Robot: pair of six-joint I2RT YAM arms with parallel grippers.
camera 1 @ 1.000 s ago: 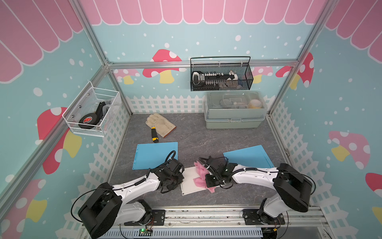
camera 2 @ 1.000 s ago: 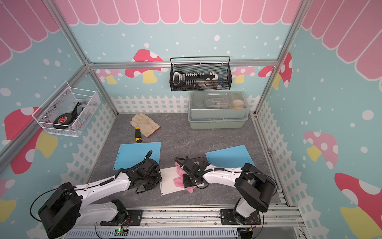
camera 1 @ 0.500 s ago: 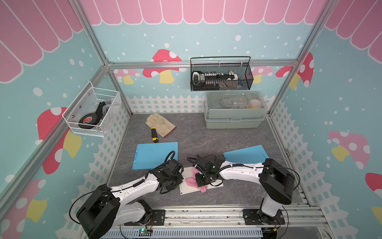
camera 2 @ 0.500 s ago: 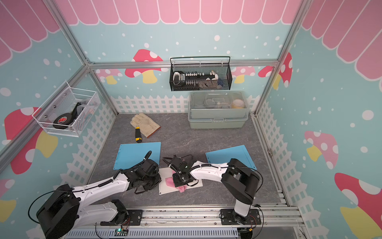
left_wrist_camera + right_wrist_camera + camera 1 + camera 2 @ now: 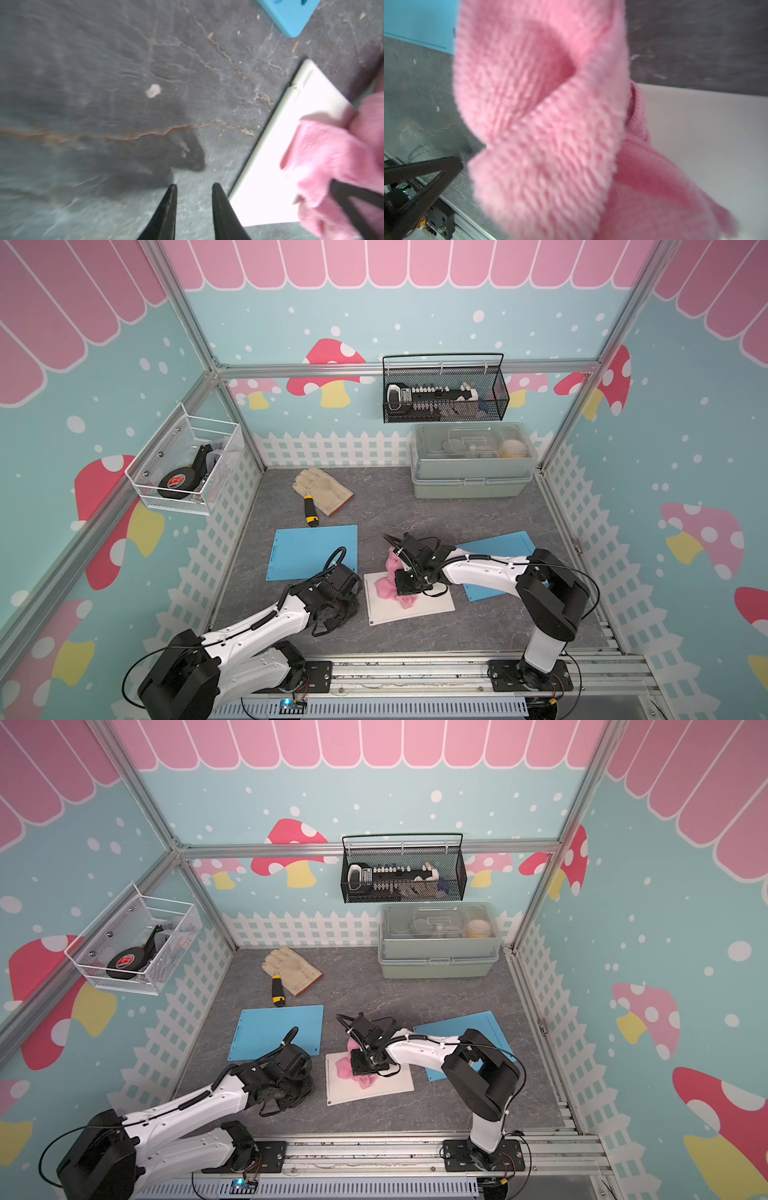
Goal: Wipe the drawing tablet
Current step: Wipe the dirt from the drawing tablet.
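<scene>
My right gripper is clamped on the pink knitted cloth and presses the bunch down onto the drawing tablet. The cloth hides the fingertips. A second ago this gripper worked near the tablet's middle. It has since shifted a little, and now sits over the far left part. A fold of cloth spills past the tablet's far edge, and another trails toward the middle. In the right wrist view the cloth fills most of the frame, with bare white tablet beside it.

My left gripper stands narrowly parted with nothing between its fingertips. It is low over the grey tabletop, just beside the tablet's left edge and off its surface. I cannot tell whether it touches the top. That arm has drawn back a little to the left since a second ago.

The tablet lies flat near the front of the tabletop, about where it lay before. It is between one blue mat on my left and another blue mat on my right, which lies partly under my right arm. Well behind, a work glove lies against a yellow-and-black utility knife.
</scene>
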